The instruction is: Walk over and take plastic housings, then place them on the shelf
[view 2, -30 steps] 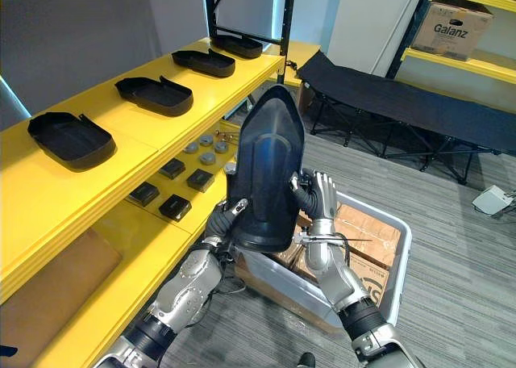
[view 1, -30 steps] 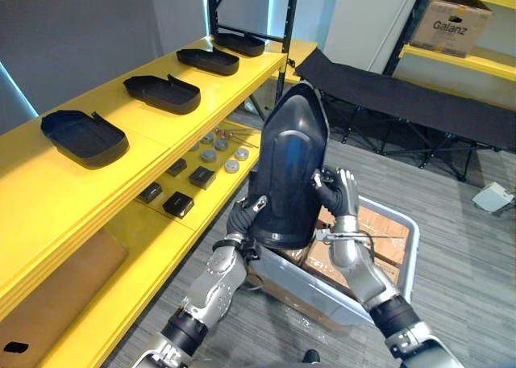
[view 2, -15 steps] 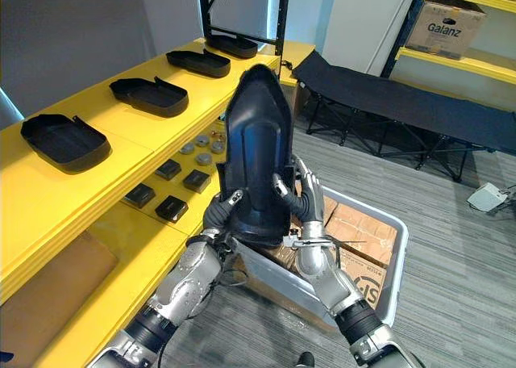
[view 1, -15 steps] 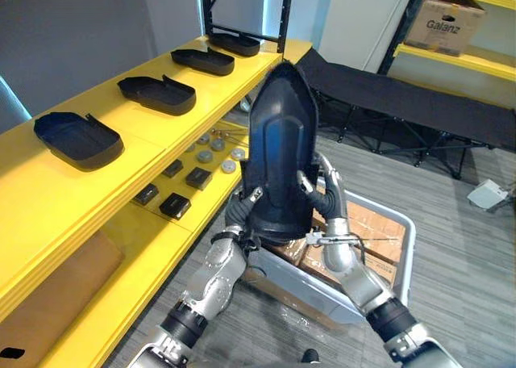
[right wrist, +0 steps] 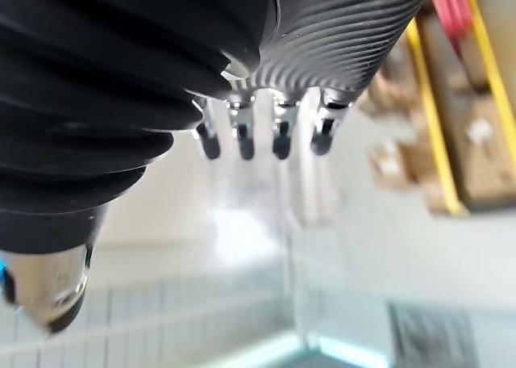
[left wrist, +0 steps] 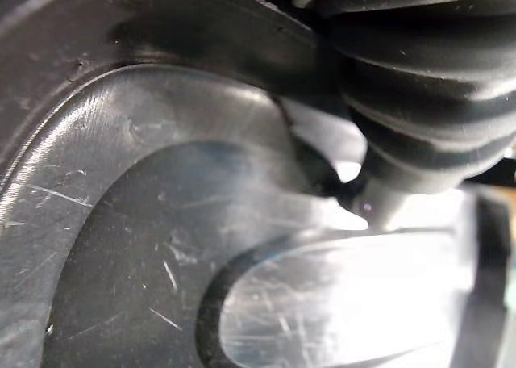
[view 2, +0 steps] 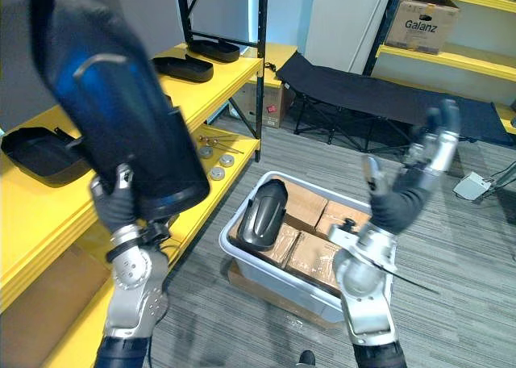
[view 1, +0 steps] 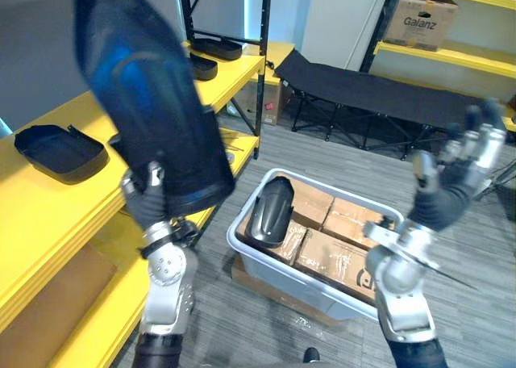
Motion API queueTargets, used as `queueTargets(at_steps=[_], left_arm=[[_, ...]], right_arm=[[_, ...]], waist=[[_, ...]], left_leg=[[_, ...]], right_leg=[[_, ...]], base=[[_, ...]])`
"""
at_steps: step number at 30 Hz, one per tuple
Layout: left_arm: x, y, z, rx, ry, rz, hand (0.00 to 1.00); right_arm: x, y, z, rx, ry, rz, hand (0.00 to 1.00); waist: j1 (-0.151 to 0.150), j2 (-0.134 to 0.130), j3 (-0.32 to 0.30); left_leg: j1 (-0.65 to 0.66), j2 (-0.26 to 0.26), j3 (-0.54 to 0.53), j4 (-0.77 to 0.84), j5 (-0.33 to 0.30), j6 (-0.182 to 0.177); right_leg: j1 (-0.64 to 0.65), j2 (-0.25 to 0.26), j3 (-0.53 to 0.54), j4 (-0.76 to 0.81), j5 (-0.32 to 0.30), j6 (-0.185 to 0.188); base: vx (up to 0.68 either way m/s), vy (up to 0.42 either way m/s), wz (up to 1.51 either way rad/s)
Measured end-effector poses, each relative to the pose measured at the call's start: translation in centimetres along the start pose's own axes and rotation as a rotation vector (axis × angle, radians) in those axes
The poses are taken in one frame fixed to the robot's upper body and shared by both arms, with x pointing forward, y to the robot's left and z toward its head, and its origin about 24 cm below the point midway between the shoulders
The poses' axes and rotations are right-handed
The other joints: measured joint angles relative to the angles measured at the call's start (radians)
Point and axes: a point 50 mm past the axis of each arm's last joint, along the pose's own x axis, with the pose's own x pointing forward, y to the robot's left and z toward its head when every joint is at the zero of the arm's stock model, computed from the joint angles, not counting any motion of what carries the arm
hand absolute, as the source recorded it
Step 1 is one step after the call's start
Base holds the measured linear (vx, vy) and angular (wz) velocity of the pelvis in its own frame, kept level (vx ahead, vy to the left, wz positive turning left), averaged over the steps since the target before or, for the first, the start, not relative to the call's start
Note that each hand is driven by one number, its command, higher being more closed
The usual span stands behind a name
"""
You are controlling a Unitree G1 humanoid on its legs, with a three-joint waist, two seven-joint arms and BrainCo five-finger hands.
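The left hand (view 1: pixel 147 208) is clamped on the lower end of a large, glossy black plastic housing (view 1: pixel 149 102). Its thumb lies on the housing's outer face and the rest of the hand is tucked under the bottom edge. The housing is raised high on the robot's left, its narrow end tilted up and away, in front of the long yellow shelf (view 1: pixel 40 194). From the left wrist, the scratched, shiny surface of the housing (left wrist: pixel 161 223) sits right against the hand's dark ribbed cover.

The right hand (view 1: pixel 447 194) is lifted on the robot's right, well apart from the housing. Its fingers (right wrist: pixel 242 138) are straight and spread, and it holds nothing.

Between the two arms, a pale grey plastic tub (view 1: pixel 298 281) stands on the grey floor. It holds brown cardboard boxes (view 1: pixel 339 255), and a second black housing (view 1: pixel 270 211) lies on them at the tub's shelf-side end.

On the top level of the yellow shelf, a shallow black shell (view 1: pixel 58 148) lies open side up, with two more black shells (view 1: pixel 211 48) farther along near a black upright post. Small round metal discs (view 2: pixel 216 165) lie on the lower level. Beyond the tub stands a black folding cot (view 1: pixel 379 89).
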Motion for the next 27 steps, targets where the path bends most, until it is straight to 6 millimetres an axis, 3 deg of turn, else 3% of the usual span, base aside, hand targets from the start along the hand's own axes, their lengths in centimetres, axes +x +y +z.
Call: queueTargets(at_steps=[4, 9, 12, 15, 16, 18, 20, 21, 22, 23, 25, 27], left_arm=[[-0.5, 0.4, 2.0, -0.024, -0.132, 0.036, 1.0], [-2.2, 2.4, 1.1, 0.023, -0.061, 0.096, 1.0], [-2.8, 3.5, 0.7, 0.068, -0.035, 0.111, 1.0], [-3.1, 4.1, 0.7, 0.094, -0.027, 0.118, 1.0], [-2.9, 4.7, 1.3, 0.104, -0.05, 0.14, 1.0], [-2.7, 5.3, 1.7, 0.116, -0.072, 0.156, 1.0], [-2.2, 6.5, 2.6, 0.156, -0.115, 0.176, 1.0], [-2.0, 6.8, 2.7, 0.165, -0.122, 0.174, 1.0], [-1.8, 7.3, 3.0, 0.176, -0.133, 0.175, 1.0], [-1.2, 8.3, 3.6, 0.204, -0.162, 0.167, 1.0], [-1.2, 9.3, 3.7, 0.227, -0.15, 0.165, 1.0], [-2.2, 10.4, 3.3, 0.244, -0.09, 0.182, 1.0]], right_arm=[[-1.8, -2.1, -1.2, -0.096, 0.113, 0.013, 0.0], [-6.1, -5.2, -5.6, -0.173, 0.485, 0.109, 0.0], [-7.4, -5.0, -6.5, -0.108, 0.588, 0.175, 0.0], [-8.3, -4.0, -7.0, -0.017, 0.65, 0.26, 0.0], [-8.8, -2.5, -7.5, 0.05, 0.682, 0.313, 0.0], [-9.0, -1.3, -8.0, 0.082, 0.698, 0.348, 0.0], [-8.9, 0.4, -8.6, 0.094, 0.707, 0.405, 0.0], [-8.9, 0.7, -8.7, 0.087, 0.7, 0.412, 0.0], [-8.9, 0.9, -8.6, 0.075, 0.691, 0.42, 0.0], [-8.4, 1.2, -8.6, 0.068, 0.671, 0.413, 0.0], [-7.4, 0.9, -8.8, 0.046, 0.643, 0.399, 0.0], [-5.7, 0.3, -8.9, 0.011, 0.59, 0.387, 0.0]], waist=[[-0.004, 0.032, -0.013], [-0.024, 0.065, -0.015], [-0.019, 0.069, -0.007], [0.006, 0.068, -0.006], [0.031, 0.065, -0.003], [0.052, 0.065, 0.0], [0.103, 0.065, 0.014], [0.112, 0.063, 0.019], [0.113, 0.056, 0.02], [0.113, 0.009, 0.024], [0.138, -0.006, 0.033], [0.171, 0.002, 0.038]], left_leg=[[0.001, -0.002, 0.026, -0.007, -0.006, -0.001], [-0.001, -0.002, 0.05, -0.005, -0.02, 0.0], [-0.02, -0.002, 0.045, 0.015, -0.041, 0.005], [-0.063, -0.003, -0.015, 0.053, -0.053, 0.008], [-0.095, -0.008, -0.081, 0.072, -0.052, 0.008], [-0.112, -0.012, -0.131, 0.082, -0.052, 0.009], [-0.125, -0.022, -0.241, 0.093, -0.05, 0.012], [-0.139, -0.027, -0.275, 0.098, -0.051, 0.013], [-0.164, -0.042, -0.346, 0.107, -0.055, 0.023], [-0.204, -0.086, -0.459, 0.114, -0.042, 0.018], [-0.214, -0.096, -0.529, 0.111, -0.025, -0.006], [-0.228, -0.097, -0.595, 0.11, -0.011, -0.019]], right_leg=[[-0.019, 0.0, 0.024, 0.0, 0.0, 0.002], [-0.037, 0.001, 0.047, -0.004, 0.005, 0.011], [-0.042, -0.001, 0.046, -0.004, -0.005, 0.01], [-0.024, -0.011, -0.011, -0.004, -0.008, 0.014], [0.003, -0.016, -0.079, -0.003, -0.006, 0.021], [0.026, -0.017, -0.129, 0.002, -0.008, 0.02], [0.075, -0.021, -0.183, 0.071, -0.066, 0.006], [0.087, -0.022, -0.182, 0.099, -0.096, -0.006], [0.091, -0.021, -0.144, 0.143, -0.179, -0.026], [0.111, -0.014, -0.073, 0.186, -0.307, -0.025], [0.123, -0.003, -0.056, 0.228, -0.334, 0.006], [0.156, 0.015, -0.102, 0.241, -0.344, 0.015]], base=[[0.02, 0.024, -0.15], [0.02, 0.024, -0.12], [0.0, 0.012, -0.01], [0.02, 0.022, 0.62], [0.05, 0.03, 0.99], [0.04, 0.027, 1.0], [0.05, 0.055, 1.31], [0.04, 0.055, 1.57], [0.07, -0.029, 2.22], [0.08, -0.061, 2.25], [0.08, -0.097, 1.55], [0.09, -0.087, 1.0]])
